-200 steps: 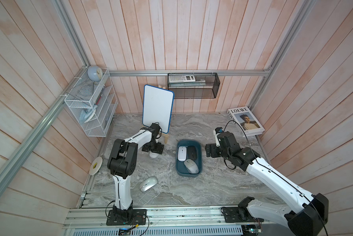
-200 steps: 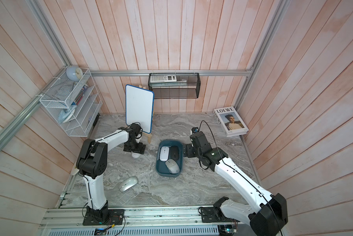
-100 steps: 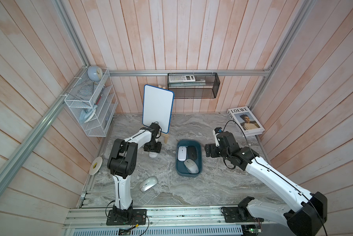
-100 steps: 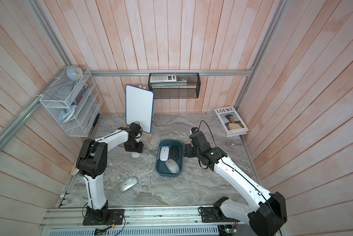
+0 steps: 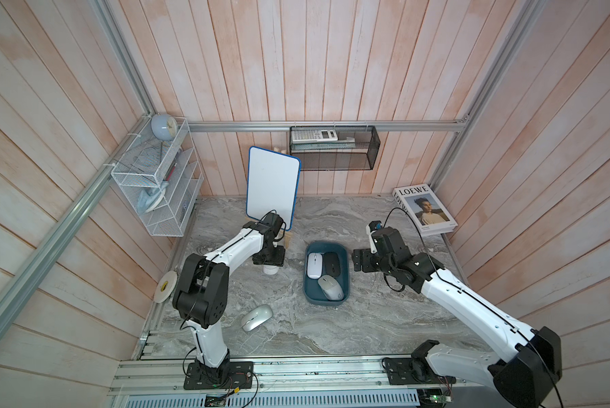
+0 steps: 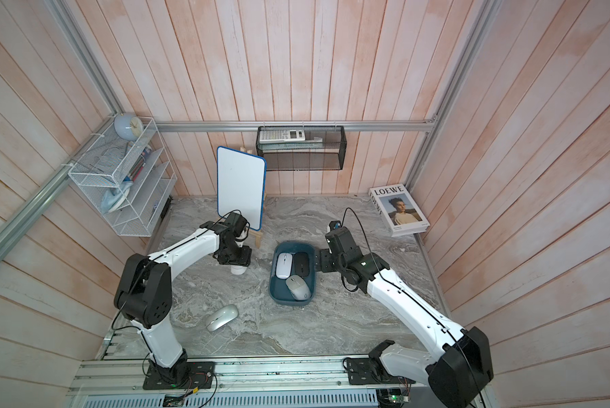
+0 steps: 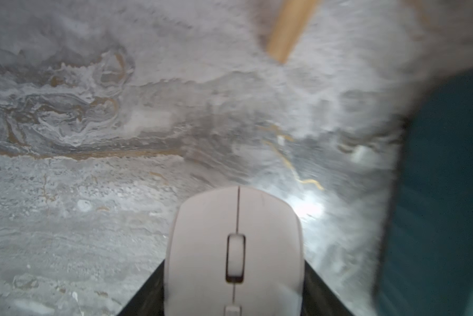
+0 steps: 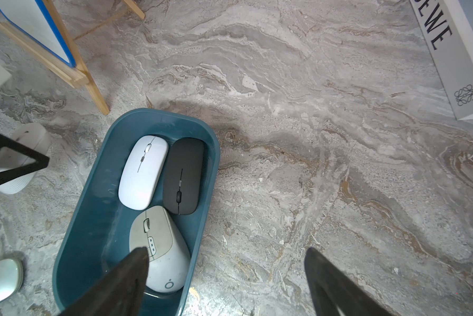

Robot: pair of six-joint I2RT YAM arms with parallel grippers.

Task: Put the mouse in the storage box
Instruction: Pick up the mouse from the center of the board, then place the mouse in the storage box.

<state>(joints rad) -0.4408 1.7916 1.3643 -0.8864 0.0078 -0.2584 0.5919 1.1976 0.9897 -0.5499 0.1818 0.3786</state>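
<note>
the storage box (image 5: 310, 296) lies flat and open-topped between the two sets of fingers, probably so either arm can drop into it. it already holds a white mouse (image 5: 314, 265), a black mouse (image 5: 332, 265) and a grey mouse (image 5: 330, 288), packed toward one side, which leaves bare floor on the side nearer the left fingers.

the left gripper (image 5: 269, 260) points down, its black fingers (image 7: 147, 298) clamped on the flanks of the mouse (image 7: 234, 246). the pale shell fills the gap and its nose pokes out ahead of the tips. gripping across the narrow width looks like the surest hold on a rounded body. the box sits near, off to one side of these fingers. whether the mouse is clear of the top i cannot tell.

the right gripper (image 5: 360, 262) hovers just beside the box's other long wall with its fingers (image 8: 125, 279) spread wide and nothing between them, seemingly waiting out of the way.

a silver mouse (image 5: 256, 317) rests well behind the left fingers, toward that arm's base.

around all this stand pale pink plank walls (image 5: 331, 70), and underneath is a grey veined marble tabletop (image 5: 367, 318), hard and smooth. beyond the left fingers a whiteboard (image 5: 273, 190) leans on a wooden easel. beyond the right ones lies a loewe book (image 5: 425, 213). a black mesh basket (image 5: 333, 155) hangs on the back wall.
</note>
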